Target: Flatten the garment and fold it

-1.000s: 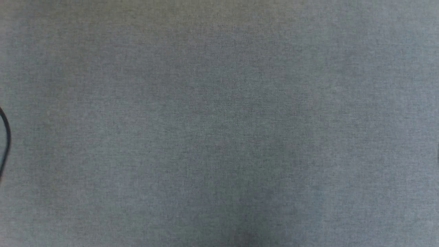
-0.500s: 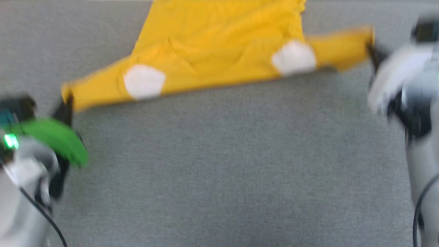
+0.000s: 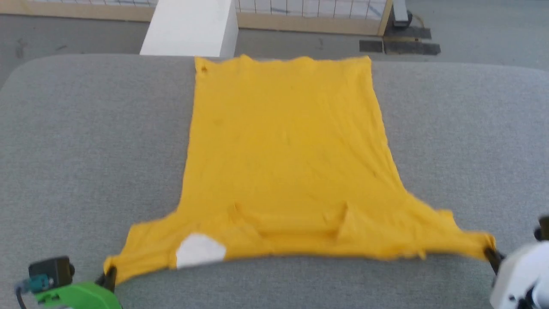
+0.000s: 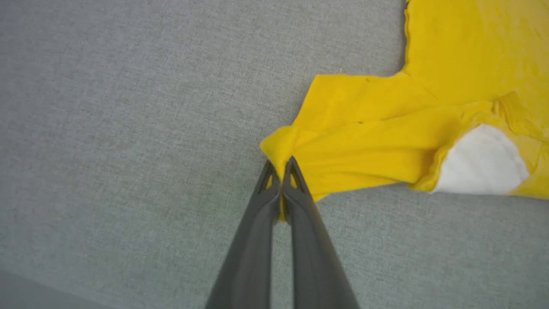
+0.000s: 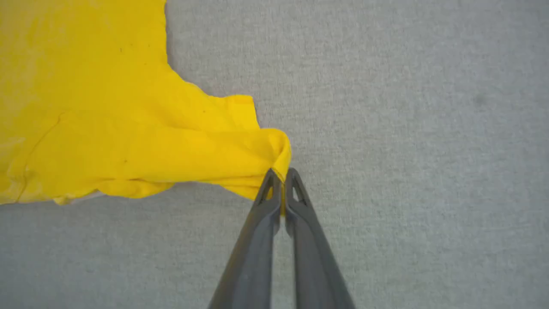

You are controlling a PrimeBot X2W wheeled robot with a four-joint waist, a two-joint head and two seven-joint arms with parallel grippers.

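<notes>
Left gripper (image 4: pixel 281 165): closed tight on one sleeve tip. Right gripper (image 5: pixel 281 174): closed tight on the other sleeve tip. Garment (image 3: pixel 283 150): yellow, spread on grey bench (image 3: pixel 77 150), hem at far edge.

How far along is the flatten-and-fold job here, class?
Done: the T-shirt body lies spread nearly flat on the grey table. In hand: the left tool and right tool each pinch a sleeve tip, stretching the shoulders. Left: the near edge is bunched around a white patch, and no fold is made.
</notes>
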